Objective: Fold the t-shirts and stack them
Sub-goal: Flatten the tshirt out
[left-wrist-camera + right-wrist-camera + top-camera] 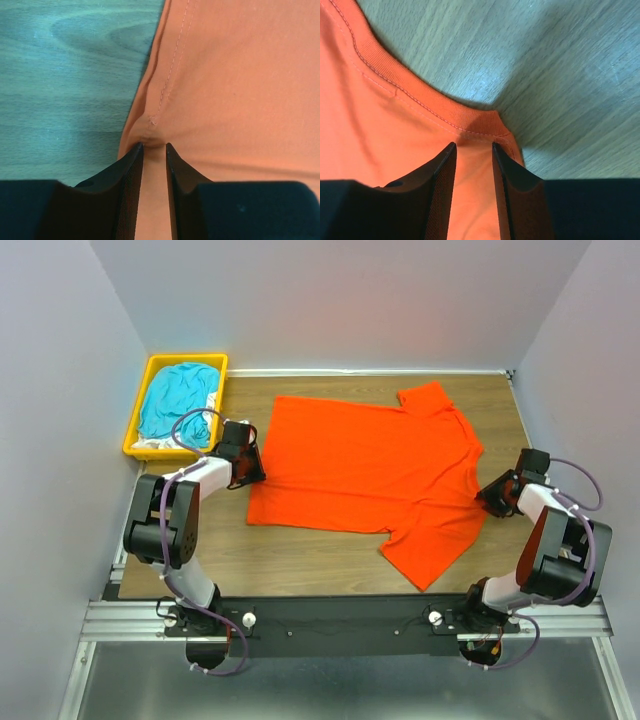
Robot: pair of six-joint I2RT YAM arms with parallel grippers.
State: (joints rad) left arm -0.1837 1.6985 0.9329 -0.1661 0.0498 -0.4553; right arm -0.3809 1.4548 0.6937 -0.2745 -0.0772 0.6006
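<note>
Top external showed the left end effector (pixel 255 465) open over the orange-red t-shirt (pixel 370 470) at its nine-o'clock hem. The right end effector (pixel 486 494) was opening at the three-o'clock collar, likely to fold.

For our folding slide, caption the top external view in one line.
Left pincer and right pincer are open at opposite ends of the orange t-shirt; teal shirt in yellow bin.
</note>
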